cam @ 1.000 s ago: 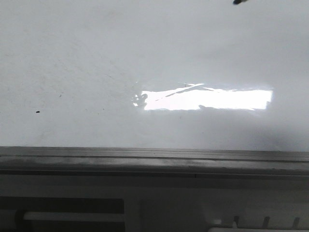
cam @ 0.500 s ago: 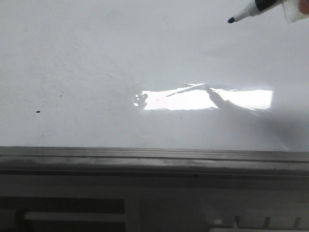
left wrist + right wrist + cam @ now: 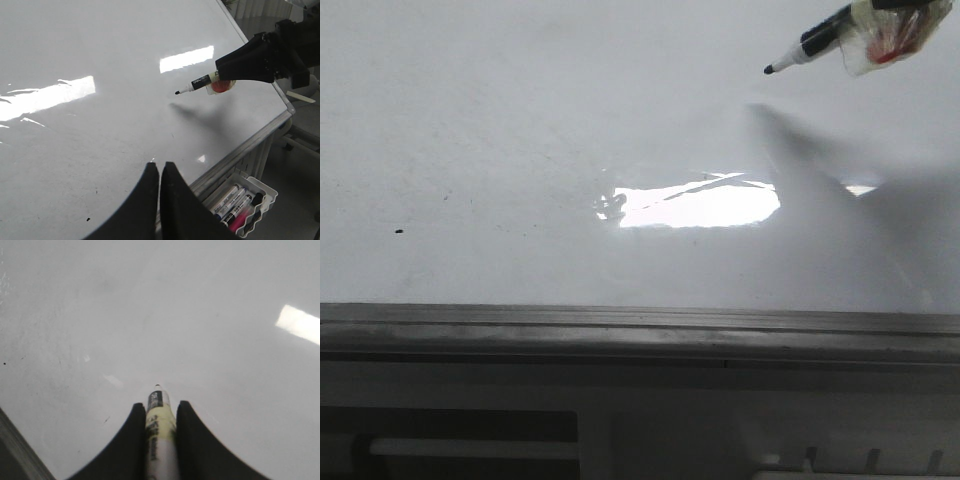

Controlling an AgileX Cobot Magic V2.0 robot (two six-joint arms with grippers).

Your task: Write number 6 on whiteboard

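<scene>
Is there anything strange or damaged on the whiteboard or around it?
Nothing is damaged. The whiteboard bears only a small black speck and faint smudges; no number is written yet. The right gripper holds the marker above it.

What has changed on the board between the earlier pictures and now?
The marker, held in the right gripper, came further into the front view from the upper right toward the middle of the whiteboard. Its shadow now covers the right part of the glare. Its tip is above the surface. No stroke is written; the small speck stayed in place.
</scene>
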